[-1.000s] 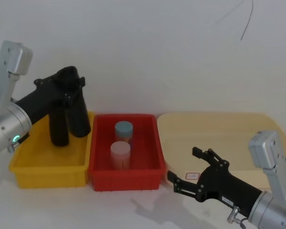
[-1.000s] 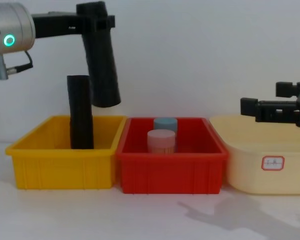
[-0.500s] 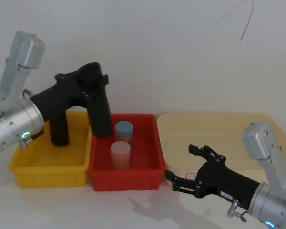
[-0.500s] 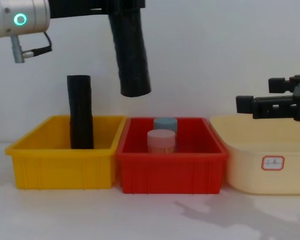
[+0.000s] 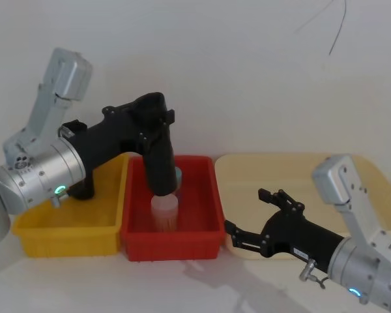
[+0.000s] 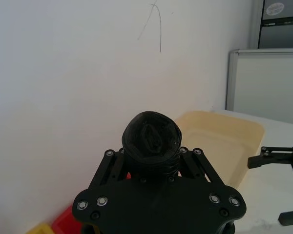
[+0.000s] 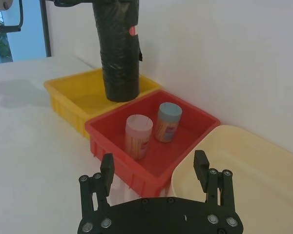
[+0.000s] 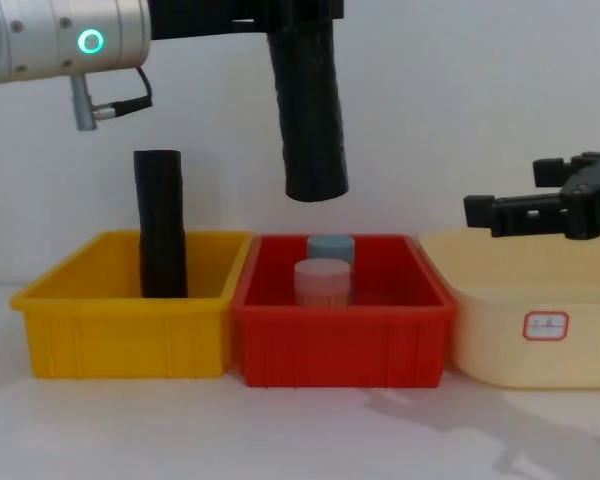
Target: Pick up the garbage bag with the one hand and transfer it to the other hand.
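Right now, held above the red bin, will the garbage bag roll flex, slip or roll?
Probably stiff: the garbage bag hangs straight below the left gripper without sagging. Its crinkled film surface may be slippery. Being cylindrical, it would likely roll if laid on its side.

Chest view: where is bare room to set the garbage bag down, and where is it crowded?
Bare: the cream tray, right of the red bin, below the open right gripper; the yellow bin's left side, beside the black tube; the tabletop before the bins. Crowded: the red bin, two canisters standing under the garbage bag in the left gripper.
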Controlling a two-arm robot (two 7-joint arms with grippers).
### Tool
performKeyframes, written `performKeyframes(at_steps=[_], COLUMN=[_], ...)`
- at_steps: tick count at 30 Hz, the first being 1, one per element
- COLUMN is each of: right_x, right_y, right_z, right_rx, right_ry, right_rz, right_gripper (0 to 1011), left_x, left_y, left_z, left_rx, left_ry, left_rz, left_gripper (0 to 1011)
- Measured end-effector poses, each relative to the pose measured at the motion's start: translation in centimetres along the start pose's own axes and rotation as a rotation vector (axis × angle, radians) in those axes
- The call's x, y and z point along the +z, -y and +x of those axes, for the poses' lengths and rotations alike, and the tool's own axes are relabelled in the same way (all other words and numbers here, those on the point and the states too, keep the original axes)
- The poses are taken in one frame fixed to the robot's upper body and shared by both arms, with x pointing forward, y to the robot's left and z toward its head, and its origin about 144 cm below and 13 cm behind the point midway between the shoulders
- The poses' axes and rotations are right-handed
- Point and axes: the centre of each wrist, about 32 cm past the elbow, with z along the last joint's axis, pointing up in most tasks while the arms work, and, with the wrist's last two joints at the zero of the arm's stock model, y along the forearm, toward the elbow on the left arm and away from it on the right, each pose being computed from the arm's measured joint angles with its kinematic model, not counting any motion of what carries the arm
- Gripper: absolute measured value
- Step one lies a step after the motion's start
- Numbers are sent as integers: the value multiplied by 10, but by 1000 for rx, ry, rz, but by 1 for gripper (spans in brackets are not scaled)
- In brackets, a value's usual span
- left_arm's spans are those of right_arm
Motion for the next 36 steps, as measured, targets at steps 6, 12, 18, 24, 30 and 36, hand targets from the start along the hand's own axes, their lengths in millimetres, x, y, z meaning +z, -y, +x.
performKeyframes(at_steps=[6, 12, 18, 24, 30, 36], right_x=[2, 5, 8, 12, 15, 16], right_y=[-9, -17, -26, -35, -43, -52], right_z=[-1, -2, -3, -5, -6, -9], right_rx=[-1, 1, -1, 3, 9, 19], right_ry=[-1, -1, 1, 2, -1, -11], right_rz=[-7, -4, 8, 22, 36, 48], right_gripper=[1000, 1000, 999, 1000, 999, 999], left_x=[-2, -5, -7, -8, -9, -10], left_y=[6, 13, 19, 24, 26, 28], left_z=[-6, -12, -17, -21, -25, -28], left_rx=[1, 6, 9, 13, 16, 18], left_ry=[0, -7, -15, -20, -25, -30], left_rz=[-5, -6, -7, -8, -8, -9], left_gripper=[371, 371, 371, 371, 371, 371])
